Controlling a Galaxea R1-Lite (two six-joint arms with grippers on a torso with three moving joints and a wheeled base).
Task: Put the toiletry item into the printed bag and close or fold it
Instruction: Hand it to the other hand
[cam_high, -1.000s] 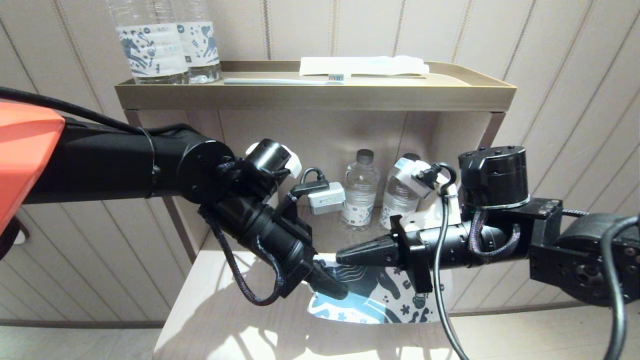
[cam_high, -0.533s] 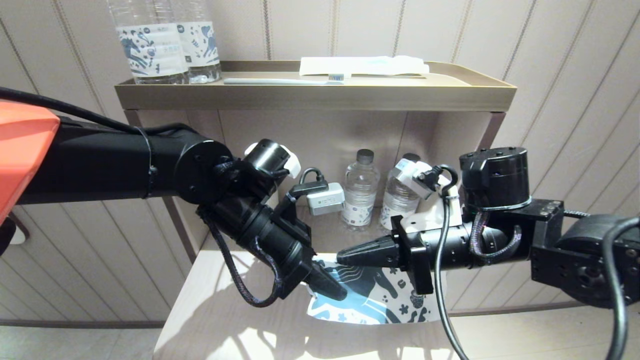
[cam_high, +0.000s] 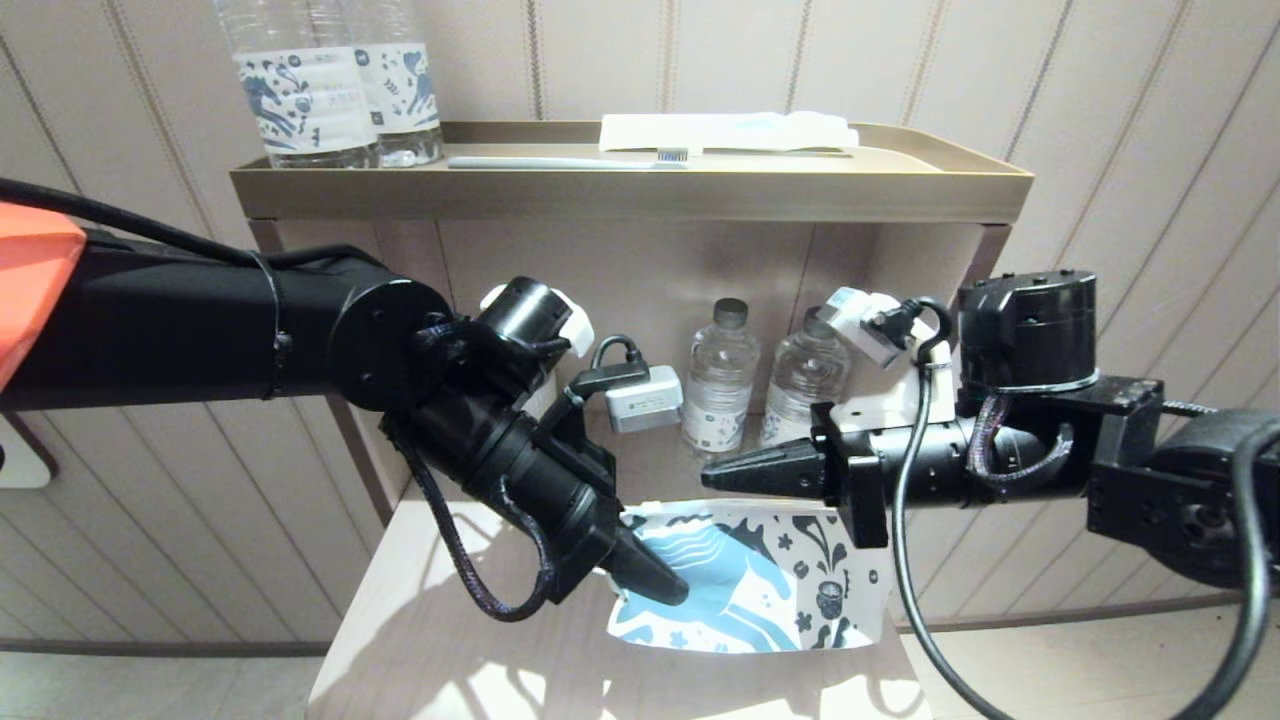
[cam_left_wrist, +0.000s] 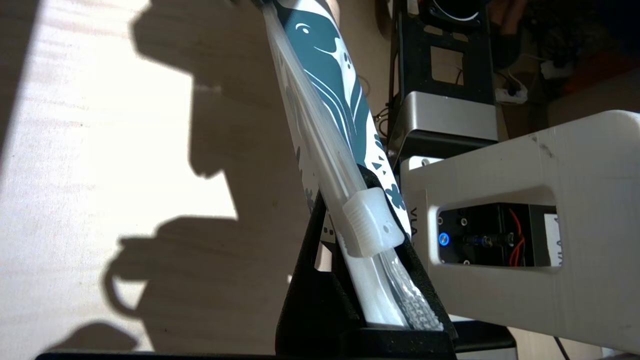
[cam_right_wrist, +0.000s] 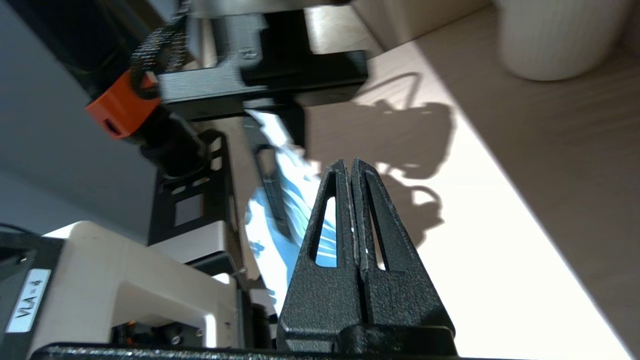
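The left hand (cam_high: 655, 585) reaches down from the robot's left and is clamped on the left end of the printed bag (cam_high: 770, 590), holding that end just above the pale wooden table (cam_high: 430, 640). In the left wrist view the black fingers (cam_left_wrist: 320, 280) are closed on the bag's zip edge, and the translucent zip slider (cam_left_wrist: 372, 225) sits right at the fingertips; the blue horse print runs away along the pouch from there. The bag hangs roughly level before the robot, its white face with blue horse and small doodles turned toward the head camera, its lower edge near the table's front. The right hand (cam_high: 712, 476) lies level just above the bag's upper edge, pointing toward the left arm; its two fingers (cam_right_wrist: 372, 225) are pressed together with nothing between them, and it is apart from the bag. Behind the hands, two small clear water bottles (cam_high: 720, 385) stand at the back of the table. Above them a tan tray shelf (cam_high: 640, 195) carries two larger water bottles with blue horse labels (cam_high: 335, 90), a toothbrush (cam_high: 570, 161) and a flat white packet (cam_high: 725, 130).
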